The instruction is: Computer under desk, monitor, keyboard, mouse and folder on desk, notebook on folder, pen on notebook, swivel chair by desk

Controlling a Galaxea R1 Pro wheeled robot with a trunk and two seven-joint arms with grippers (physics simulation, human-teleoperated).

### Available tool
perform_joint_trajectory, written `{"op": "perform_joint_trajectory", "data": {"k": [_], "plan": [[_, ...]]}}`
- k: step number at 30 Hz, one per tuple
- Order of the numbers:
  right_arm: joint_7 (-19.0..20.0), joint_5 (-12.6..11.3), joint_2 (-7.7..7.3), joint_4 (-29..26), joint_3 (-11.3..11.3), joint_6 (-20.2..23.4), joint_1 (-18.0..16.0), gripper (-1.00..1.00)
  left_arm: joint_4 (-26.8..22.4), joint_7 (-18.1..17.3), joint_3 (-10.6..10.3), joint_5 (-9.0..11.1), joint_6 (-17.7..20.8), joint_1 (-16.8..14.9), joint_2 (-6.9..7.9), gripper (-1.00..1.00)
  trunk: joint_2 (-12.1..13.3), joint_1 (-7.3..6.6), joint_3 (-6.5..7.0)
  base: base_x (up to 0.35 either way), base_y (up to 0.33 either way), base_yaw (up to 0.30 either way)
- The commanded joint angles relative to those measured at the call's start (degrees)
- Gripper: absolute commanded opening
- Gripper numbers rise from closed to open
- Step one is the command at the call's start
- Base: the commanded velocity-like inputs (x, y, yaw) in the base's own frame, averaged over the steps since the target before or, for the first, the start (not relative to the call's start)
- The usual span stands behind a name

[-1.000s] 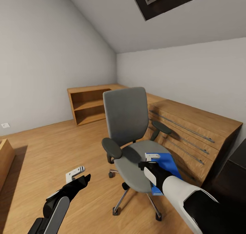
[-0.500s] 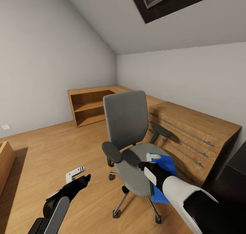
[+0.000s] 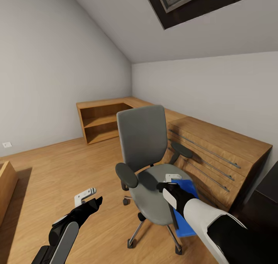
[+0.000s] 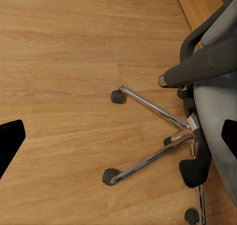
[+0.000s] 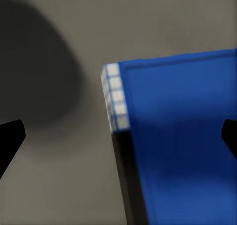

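The grey swivel chair [image 3: 142,140] stands in the middle of the room, its seat turned toward me. A blue folder [image 3: 185,210] lies on the seat's right side and reaches past its front edge. My right gripper [image 3: 168,181] hovers open just above the folder's far end. The right wrist view looks down on the folder [image 5: 177,136] and the grey seat [image 5: 54,151], with nothing between the fingers. My left gripper [image 3: 92,197] hangs open over the floor left of the chair, and its wrist view shows the chair's metal base [image 4: 163,141]. The monitor, keyboard, mouse, notebook, pen and computer are out of view.
A light wooden dresser [image 3: 216,152] with long metal handles stands right behind the chair. A low wooden shelf [image 3: 100,121] fills the far corner. Black furniture [image 3: 266,206] shows at the right edge, a wooden piece [image 3: 5,179] at the left edge. Open wood floor [image 3: 58,167] lies to the left.
The whole view has shifted, showing more of the skylight, with the chair a little lower in the picture. More of the folder shows below my right gripper. Both grippers stay open.
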Motion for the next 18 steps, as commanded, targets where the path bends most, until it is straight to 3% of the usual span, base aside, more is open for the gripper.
{"op": "perform_joint_trajectory", "data": {"k": [1,18], "plan": [[-0.35,-0.32,-0.02,-0.12,0.48,0.38,-0.03,1.0,-0.07,0.57,-0.1,0.58,0.05,-0.04,0.04,1.0,-0.03,-0.01,-0.06,0.0,0.0,0.0],[-2.54,-0.21,0.16,-2.34,0.92,-0.84,0.08,1.0,-0.07,0.57,-0.05,0.58,0.01,-0.04,0.04,1.0,-0.03,-0.01,-0.06,0.0,0.0,0.0]]}}
